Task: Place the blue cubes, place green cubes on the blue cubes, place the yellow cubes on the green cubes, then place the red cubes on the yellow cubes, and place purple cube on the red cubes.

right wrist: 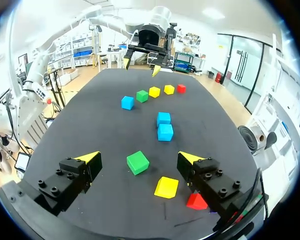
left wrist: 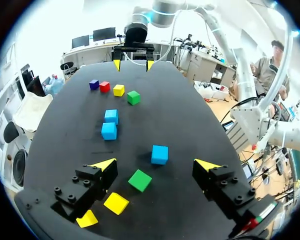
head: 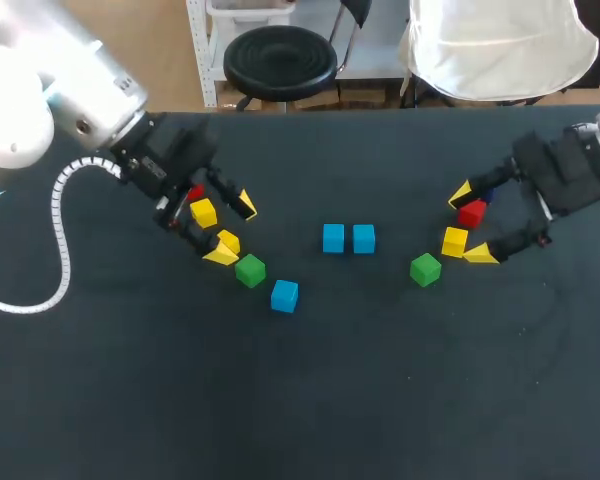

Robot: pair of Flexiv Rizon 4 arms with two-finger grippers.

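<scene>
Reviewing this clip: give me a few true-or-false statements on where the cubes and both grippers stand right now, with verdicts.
1. Two blue cubes sit side by side near the middle of the table. True.
2. A green cube is stacked on a blue one. False: both green cubes lie on the table.
3. The left gripper is open, holding nothing. True.
4. The right gripper is shut on a red cube. False: the right gripper is open; the red cube lies on the table by it.
</scene>
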